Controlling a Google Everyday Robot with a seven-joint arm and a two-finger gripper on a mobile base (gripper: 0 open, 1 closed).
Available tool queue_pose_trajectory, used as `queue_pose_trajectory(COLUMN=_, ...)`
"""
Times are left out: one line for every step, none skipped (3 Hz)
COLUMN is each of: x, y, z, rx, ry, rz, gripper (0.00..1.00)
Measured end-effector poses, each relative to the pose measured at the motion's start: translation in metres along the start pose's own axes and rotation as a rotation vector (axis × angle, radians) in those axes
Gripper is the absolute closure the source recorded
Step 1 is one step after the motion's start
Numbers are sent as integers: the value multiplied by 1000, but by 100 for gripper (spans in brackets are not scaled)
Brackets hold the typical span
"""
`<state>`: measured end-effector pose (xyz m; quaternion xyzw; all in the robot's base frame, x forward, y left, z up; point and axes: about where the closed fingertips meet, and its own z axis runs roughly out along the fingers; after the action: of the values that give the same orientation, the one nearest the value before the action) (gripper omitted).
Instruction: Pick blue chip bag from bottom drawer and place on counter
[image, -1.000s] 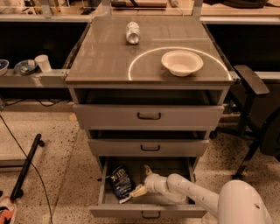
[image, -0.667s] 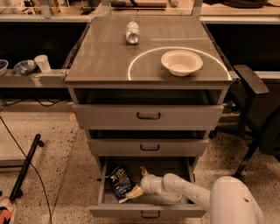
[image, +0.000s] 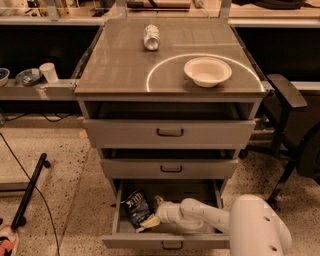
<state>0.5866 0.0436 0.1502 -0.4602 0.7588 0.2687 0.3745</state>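
Note:
The blue chip bag (image: 135, 207) lies in the left part of the open bottom drawer (image: 165, 241), dark navy with white lettering. My gripper (image: 151, 216) reaches into the drawer from the right on a white arm and sits right at the bag's lower right edge, touching it. The counter (image: 120, 65) above is grey-brown with a white arc.
A silver can (image: 151, 36) lies on the counter's back and a white bowl (image: 207, 71) stands at its right. The two upper drawers are slightly open. A side shelf with cups (image: 48, 71) is at left. A black chair (image: 292, 120) stands at right, a black pole (image: 30, 190) lies on the floor.
My gripper has moved left inside the drawer, from the middle up to the bag's right edge. The bag has stayed in place.

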Motion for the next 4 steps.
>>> queue_pose_trajectory(x=6, y=6, z=7, rx=-18, ry=15, rz=26, gripper=38)
queue_pose_trajectory(x=18, y=15, z=6, rx=-20, ry=25, rz=48, gripper=63)
queue_pose_trajectory(x=22, y=17, z=5, rx=-21, ry=28, rz=54, gripper=92)
queue_pose_trajectory(x=23, y=18, z=5, rx=-20, ry=28, rz=56, gripper=100)
